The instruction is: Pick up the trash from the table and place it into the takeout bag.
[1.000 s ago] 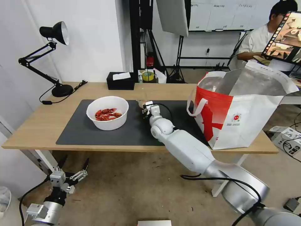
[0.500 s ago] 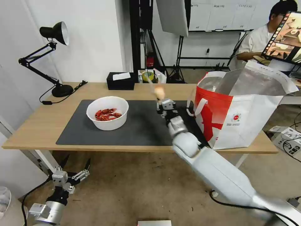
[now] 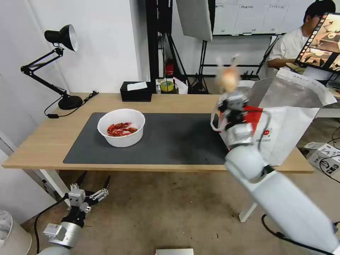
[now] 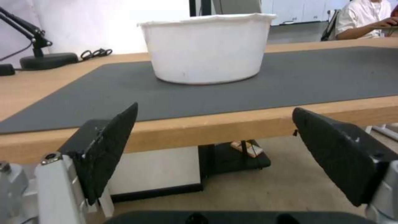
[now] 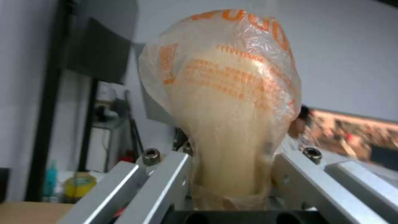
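Note:
My right gripper [image 3: 231,95] is raised beside the near left rim of the takeout bag [image 3: 283,117] and is shut on the small yellowish knotted plastic bag [image 3: 228,78], which bulges above its fingers [image 5: 166,177] as a printed bag [image 5: 230,93]. A white bowl of red crayfish shells [image 3: 121,126] sits on the dark mat [image 3: 170,141] of the table [image 3: 106,101]. My left gripper [image 3: 90,189] hangs open in front of the table's front edge, facing the bowl [image 4: 207,46] from about level with the table top, with nothing between its pads [image 4: 112,146].
A black desk lamp [image 3: 60,63] stands at the table's far left. A black tissue box [image 3: 136,91] and a yellow tape roll [image 3: 167,86] sit at the back edge. A person sits behind the takeout bag at a screen.
My right arm has lifted the knotted plastic bag off the mat and swung it up and right to the takeout bag's rim. The left gripper has crept slightly right.

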{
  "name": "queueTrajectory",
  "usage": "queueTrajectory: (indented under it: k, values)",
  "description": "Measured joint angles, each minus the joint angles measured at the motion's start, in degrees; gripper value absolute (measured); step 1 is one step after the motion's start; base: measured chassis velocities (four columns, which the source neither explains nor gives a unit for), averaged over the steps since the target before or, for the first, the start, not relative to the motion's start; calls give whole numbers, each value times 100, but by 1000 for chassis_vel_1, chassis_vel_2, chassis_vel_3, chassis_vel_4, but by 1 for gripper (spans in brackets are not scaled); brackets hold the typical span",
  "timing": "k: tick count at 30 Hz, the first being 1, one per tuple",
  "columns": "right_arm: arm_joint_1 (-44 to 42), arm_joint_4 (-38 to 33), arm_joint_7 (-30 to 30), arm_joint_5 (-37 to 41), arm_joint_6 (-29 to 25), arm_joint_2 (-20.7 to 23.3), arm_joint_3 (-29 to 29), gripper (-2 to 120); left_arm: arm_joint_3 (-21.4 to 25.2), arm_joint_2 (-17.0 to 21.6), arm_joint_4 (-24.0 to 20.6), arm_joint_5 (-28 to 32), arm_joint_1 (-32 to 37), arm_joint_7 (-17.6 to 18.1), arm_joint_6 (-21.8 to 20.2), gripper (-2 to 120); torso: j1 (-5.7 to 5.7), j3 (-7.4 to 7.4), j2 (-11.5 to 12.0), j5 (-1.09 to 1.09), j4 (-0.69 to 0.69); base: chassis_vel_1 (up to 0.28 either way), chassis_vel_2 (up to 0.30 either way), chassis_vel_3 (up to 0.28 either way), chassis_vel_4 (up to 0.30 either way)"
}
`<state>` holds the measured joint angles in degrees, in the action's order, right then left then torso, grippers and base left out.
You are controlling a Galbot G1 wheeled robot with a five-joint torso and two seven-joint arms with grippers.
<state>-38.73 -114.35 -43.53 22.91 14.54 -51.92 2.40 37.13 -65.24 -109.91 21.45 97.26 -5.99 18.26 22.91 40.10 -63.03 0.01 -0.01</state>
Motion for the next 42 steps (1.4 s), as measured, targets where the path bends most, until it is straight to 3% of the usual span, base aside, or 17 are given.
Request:
queueTrajectory:
  k: [6,11,19,23,26,31,34,42]
  values:
    - [117,117,-552,786,270,253,214,8,-72,-12,-8,-24,3,21,-13,100,1,1,0,0,0,0,0,0,0]
    - [67,143,-652,791,293,248,228,8,-111,55,-21,-39,26,22,-34,100,1,1,0,0,0,0,0,0,0]
    - [140,298,-648,788,311,258,275,39,-162,51,-70,-85,99,27,-63,100,1,1,0,-1,1,0,0,0,0]
    - [130,306,-634,784,318,237,272,49,-211,32,-62,-116,92,29,-63,100,0,1,0,-1,1,0,0,0,0]
    - [123,306,-628,780,331,223,253,65,-240,30,-48,-146,70,31,-62,100,0,1,0,-1,1,0,0,0,0]
    - [123,306,-618,776,342,223,240,78,-253,30,-34,-165,55,32,-62,100,1,1,0,-1,1,0,0,0,0]
    - [119,302,-606,775,347,225,233,93,-257,25,-23,-183,44,33,-61,100,1,1,0,-1,1,0,0,0,0]
    - [-1,242,-573,883,352,216,230,100,-249,31,-28,-189,34,33,-58,100,1,1,0,-1,1,0,0,0,0]
